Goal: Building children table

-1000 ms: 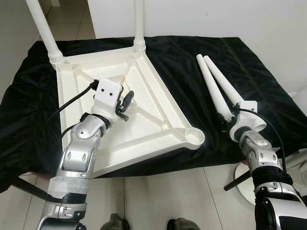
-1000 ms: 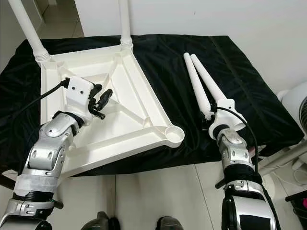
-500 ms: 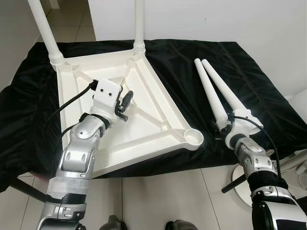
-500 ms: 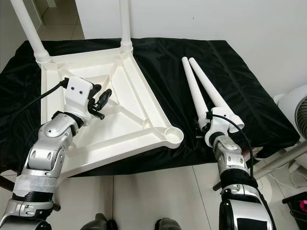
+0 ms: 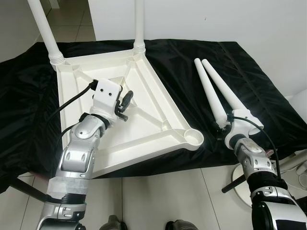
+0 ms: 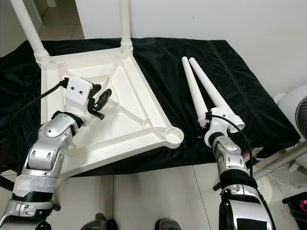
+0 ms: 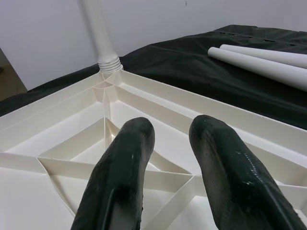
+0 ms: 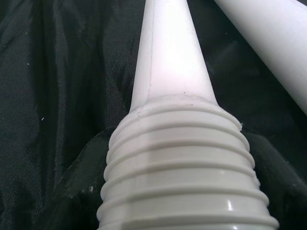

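Observation:
The white table top (image 5: 158, 143) lies upside down on a black cloth. Two white legs (image 5: 44, 28) (image 5: 139, 24) stand screwed into its far corners. The near right corner socket (image 5: 194, 138) holds nothing. Two loose legs (image 5: 207, 91) (image 5: 224, 88) lie side by side on the cloth to the right. My right gripper (image 5: 221, 125) is at the near end of the left loose leg; its fingers (image 8: 81, 177) flank that leg's threaded end (image 8: 182, 163), shut on it. My left gripper (image 5: 125, 103) hovers over the ribbed underside, fingers (image 7: 124, 182) apart, holding nothing.
The black cloth (image 5: 249, 67) hangs over the work surface's front edge near my arms. A white fan base (image 6: 297, 110) stands on the tiled floor at the right. A white wall (image 5: 216, 19) runs behind the surface.
My right gripper has shifted a little to the left, onto the near end of the left loose leg. The left arm has stayed where it was.

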Controlling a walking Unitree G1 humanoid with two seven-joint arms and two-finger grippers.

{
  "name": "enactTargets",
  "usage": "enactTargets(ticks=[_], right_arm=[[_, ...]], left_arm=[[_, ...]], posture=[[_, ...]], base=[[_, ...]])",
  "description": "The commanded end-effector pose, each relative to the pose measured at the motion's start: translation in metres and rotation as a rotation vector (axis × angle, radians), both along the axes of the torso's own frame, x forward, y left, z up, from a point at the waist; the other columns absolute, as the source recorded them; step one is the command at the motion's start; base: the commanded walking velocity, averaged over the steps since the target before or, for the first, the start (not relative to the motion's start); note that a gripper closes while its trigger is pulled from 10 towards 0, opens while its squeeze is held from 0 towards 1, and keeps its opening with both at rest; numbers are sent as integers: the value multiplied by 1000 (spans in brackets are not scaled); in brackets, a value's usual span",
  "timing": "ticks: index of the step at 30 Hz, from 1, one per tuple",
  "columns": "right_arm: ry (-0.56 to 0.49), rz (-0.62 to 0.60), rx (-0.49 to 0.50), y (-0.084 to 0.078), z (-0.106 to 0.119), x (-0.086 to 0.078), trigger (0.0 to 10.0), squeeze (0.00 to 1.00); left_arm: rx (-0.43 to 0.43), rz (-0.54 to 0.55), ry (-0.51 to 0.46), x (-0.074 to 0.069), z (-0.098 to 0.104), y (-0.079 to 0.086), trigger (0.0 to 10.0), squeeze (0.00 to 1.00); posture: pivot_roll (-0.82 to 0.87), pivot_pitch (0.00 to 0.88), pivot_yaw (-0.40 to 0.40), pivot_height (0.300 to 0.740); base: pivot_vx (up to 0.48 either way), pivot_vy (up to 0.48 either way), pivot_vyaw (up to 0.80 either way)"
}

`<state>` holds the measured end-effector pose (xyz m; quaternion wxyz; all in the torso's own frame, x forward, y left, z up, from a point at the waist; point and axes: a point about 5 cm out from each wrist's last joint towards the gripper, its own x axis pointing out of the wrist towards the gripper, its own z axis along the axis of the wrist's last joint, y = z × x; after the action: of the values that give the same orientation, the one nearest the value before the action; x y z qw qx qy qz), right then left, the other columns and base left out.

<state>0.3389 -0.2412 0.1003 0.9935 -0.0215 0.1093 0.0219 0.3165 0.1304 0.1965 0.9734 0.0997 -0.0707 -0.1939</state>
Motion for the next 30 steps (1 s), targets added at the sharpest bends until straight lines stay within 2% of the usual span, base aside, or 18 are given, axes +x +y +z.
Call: enactTargets(ticks=[1, 7, 8, 10, 11, 12, 15, 20, 30], right_arm=[[39, -3, -5, 2, -11, -5, 0, 0], [20, -10, -5, 1, -10, -6, 0, 0], [-28, -32, -32, 0, -5, -4, 10000, 0], [-153, -55, -65, 1, 10, -3, 10000, 0], [-153, -55, -65, 1, 10, -3, 10000, 0], [-207, -60, -74, 3, 16, -3, 10000, 0], [-272, -68, -69, 4, 23, -3, 10000, 0], [-348, -90, -67, 6, 30, -6, 10000, 0], [-398, -30, -47, 11, 36, -8, 10000, 0]], left_arm=[[-3, 53, -8, 0, 2, 2, 10000, 0], [-3, 49, -9, 0, 2, 1, 10000, 0], [-3, 45, -11, 0, 2, 1, 10000, 0], [-4, 33, -14, 0, 3, 0, 10000, 0], [-4, 33, -14, 0, 3, 0, 10000, 0], [-4, 27, -15, 0, 3, -1, 10000, 0], [-9, 14, -13, 0, 4, -1, 10000, 0], [-22, -4, -11, 3, 5, -1, 10000, 0], [-56, -56, -3, 2, 8, -5, 10000, 0]], posture=[[-102, 45, 22, 740], [-102, 45, 22, 740], [-104, 46, 23, 740], [-108, 53, 26, 740], [-108, 53, 26, 740], [-111, 55, 27, 740], [-116, 54, 29, 740], [-135, 55, 37, 740], [-187, 67, 25, 740]], base=[[0, 0, 0], [0, 0, 0], [0, 0, 0], [0, 0, 0], [0, 0, 0], [0, 0, 0], [0, 0, 0], [0, 0, 0], [0, 0, 0]])
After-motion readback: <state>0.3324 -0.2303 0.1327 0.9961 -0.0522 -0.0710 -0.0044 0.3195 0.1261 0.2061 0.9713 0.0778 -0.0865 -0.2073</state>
